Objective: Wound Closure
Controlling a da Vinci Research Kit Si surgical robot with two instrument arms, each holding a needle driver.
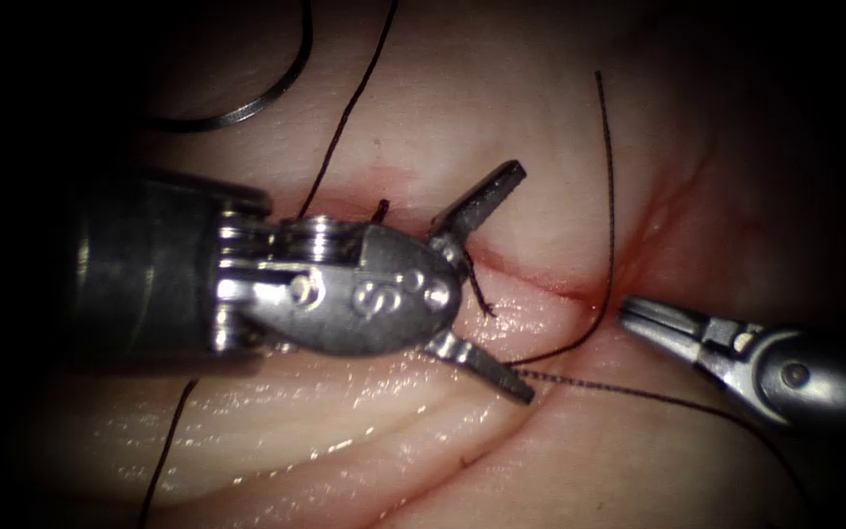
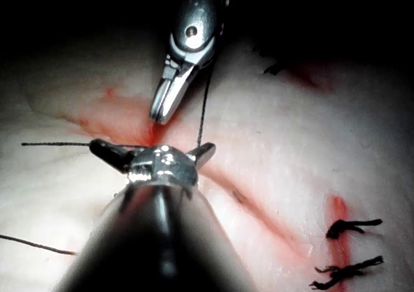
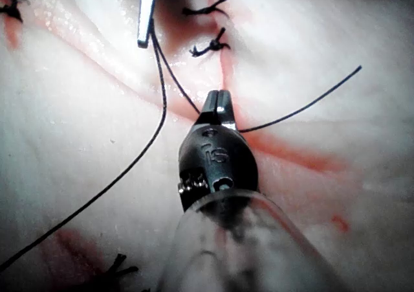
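Note:
My left tool (image 1: 519, 282) reaches in from the left, its jaws spread wide over the cut (image 1: 550, 282) and holding nothing. My right tool (image 1: 631, 312) comes in from the right, jaws shut and empty beside the dark thread (image 1: 610, 196) at the right end of the cut. In the right wrist view, thread (image 3: 297, 104) shows on both sides of the right tool's tip (image 3: 217, 103). The curved needle (image 1: 264, 98) lies free on the tissue at the far upper left, held by neither tool. In the left wrist view, the open left tool (image 2: 151, 151) sits just in front of the right tool (image 2: 169, 101).
Short knotted thread ends (image 1: 482, 294) stand up by the cut near the left tool. Tied stitches (image 2: 349, 227) (image 3: 208, 46) cross the cut further along. Red fluid (image 1: 668, 225) stains the tissue around the cut. Loose thread (image 1: 345, 118) runs from the top edge down behind the left tool.

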